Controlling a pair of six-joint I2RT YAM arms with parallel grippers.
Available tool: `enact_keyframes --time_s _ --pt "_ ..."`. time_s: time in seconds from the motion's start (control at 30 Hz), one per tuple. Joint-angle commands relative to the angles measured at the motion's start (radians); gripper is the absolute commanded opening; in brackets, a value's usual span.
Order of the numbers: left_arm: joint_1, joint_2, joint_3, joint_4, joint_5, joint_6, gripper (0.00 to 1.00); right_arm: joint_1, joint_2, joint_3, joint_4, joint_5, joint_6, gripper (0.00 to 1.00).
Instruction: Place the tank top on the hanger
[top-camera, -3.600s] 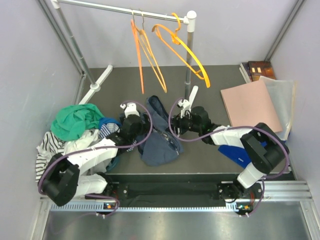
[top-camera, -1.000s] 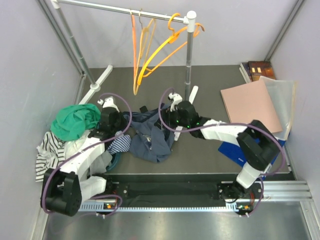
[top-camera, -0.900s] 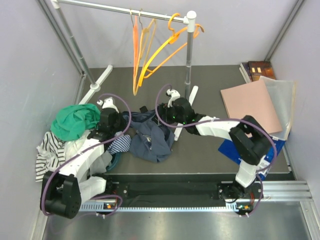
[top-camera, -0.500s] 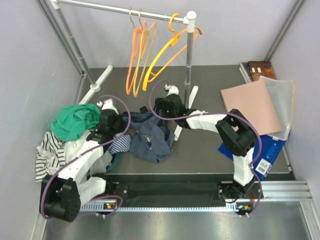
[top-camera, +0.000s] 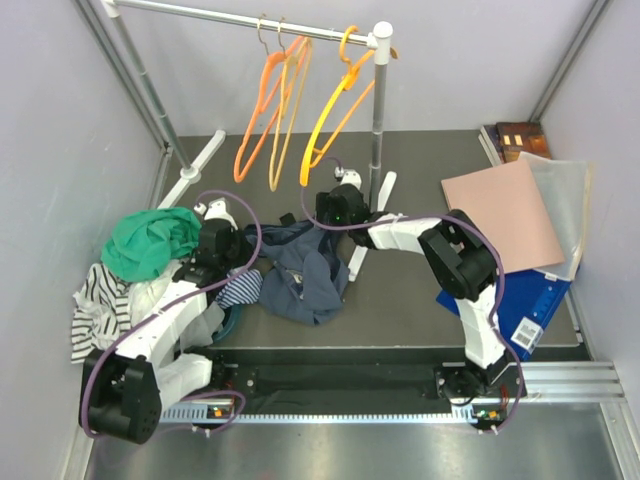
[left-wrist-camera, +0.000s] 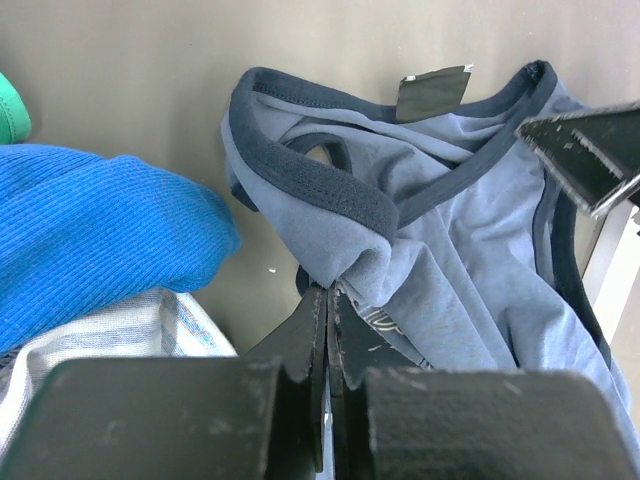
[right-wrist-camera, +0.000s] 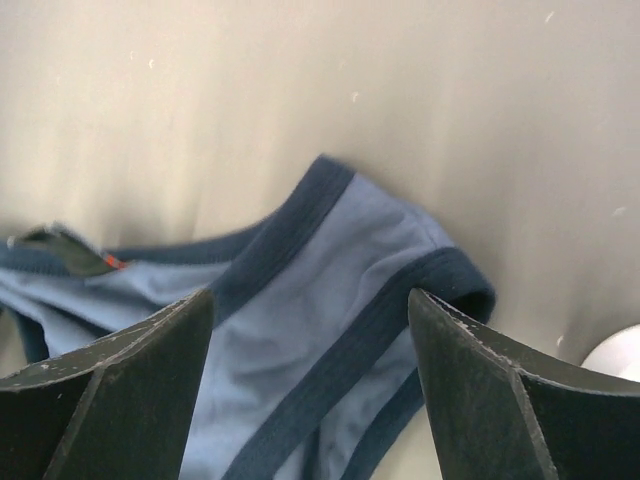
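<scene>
The navy tank top (top-camera: 303, 272) lies crumpled on the dark table between my two arms. My left gripper (left-wrist-camera: 330, 292) is shut on a fold of the tank top (left-wrist-camera: 440, 230) just below its dark-banded edge; from above, the left gripper (top-camera: 250, 262) sits at the cloth's left side. My right gripper (right-wrist-camera: 310, 296) is open, its fingers either side of a shoulder strap of the tank top (right-wrist-camera: 330, 300) and above it. Seen from overhead, the right gripper (top-camera: 322, 224) is at the garment's far edge. The amber hanger (top-camera: 335, 112) hangs tilted from the rail (top-camera: 240, 18).
Two redder orange hangers (top-camera: 262, 112) hang left of the amber one. The rack's post (top-camera: 377, 110) and white foot (top-camera: 360, 235) stand by the right gripper. Green (top-camera: 150, 240), blue (left-wrist-camera: 90, 240) and striped (top-camera: 95, 295) clothes are piled left. A pink folder (top-camera: 500, 210) and blue folder (top-camera: 520, 305) lie right.
My right arm has swung left and farther back, bringing its open gripper over the tank top's strap. The hangers have swung leftwards. The left gripper has moved left and shut.
</scene>
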Motion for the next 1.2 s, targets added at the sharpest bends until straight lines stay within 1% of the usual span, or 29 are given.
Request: enact_keyframes --time_s 0.0,0.07,0.13,0.17,0.23,0.27,0.3,0.33,0.37,0.4,0.5,0.6,0.67,0.7,0.83,1.0,1.1,1.17 --pt "0.004 0.005 0.005 0.020 0.002 -0.002 0.00 -0.027 0.029 0.069 0.034 -0.012 0.005 0.78" --pt "0.004 0.009 0.006 0.022 0.003 -0.003 0.00 -0.027 0.055 0.095 0.034 -0.019 -0.008 0.76" --pt "0.004 0.011 0.009 0.023 0.000 -0.003 0.00 -0.029 0.082 0.120 0.031 -0.029 -0.018 0.71" --pt "0.004 0.011 0.011 0.023 0.000 -0.002 0.00 -0.029 0.090 0.124 0.036 -0.038 -0.021 0.60" --pt "0.004 0.011 0.012 0.026 -0.007 0.001 0.00 -0.027 0.109 0.138 0.044 -0.047 -0.032 0.49" --pt "0.004 0.008 0.012 0.025 -0.010 0.007 0.00 -0.029 0.113 0.141 0.050 -0.056 -0.034 0.38" --pt "0.004 0.008 0.014 0.025 -0.014 0.007 0.00 -0.029 0.116 0.144 0.051 -0.061 -0.037 0.30" --pt "0.004 0.008 0.012 0.023 -0.015 0.009 0.00 -0.029 0.118 0.151 0.051 -0.064 -0.040 0.14" --pt "0.004 0.009 0.014 0.023 -0.020 0.012 0.00 -0.029 0.115 0.151 0.053 -0.068 -0.041 0.06" --pt "0.004 0.009 0.014 0.023 -0.021 0.017 0.00 -0.029 0.112 0.152 0.054 -0.070 -0.044 0.00" --pt "0.004 0.023 0.012 0.034 -0.049 0.029 0.00 -0.027 0.075 0.135 0.083 -0.096 -0.057 0.00" --pt "0.004 0.055 0.025 0.056 -0.090 0.037 0.00 -0.026 -0.005 0.077 0.126 -0.134 -0.058 0.00" --pt "0.006 0.093 0.042 0.062 -0.096 0.040 0.00 -0.015 -0.090 0.020 0.140 -0.145 -0.060 0.00" --pt "0.006 0.107 0.066 0.063 -0.106 0.041 0.00 -0.010 -0.159 -0.030 0.143 -0.141 -0.069 0.00" --pt "0.010 0.158 0.132 0.060 -0.135 0.061 0.00 0.026 -0.336 -0.179 0.146 -0.104 -0.086 0.00" --pt "0.014 0.170 0.192 0.063 -0.123 0.075 0.00 0.057 -0.534 -0.369 0.084 -0.041 -0.078 0.00" --pt "0.014 0.167 0.167 0.071 -0.084 0.067 0.00 0.068 -0.598 -0.455 0.051 -0.026 -0.046 0.00" --pt "0.014 0.164 0.137 0.071 -0.058 0.054 0.00 0.070 -0.612 -0.486 0.047 -0.021 -0.031 0.00"
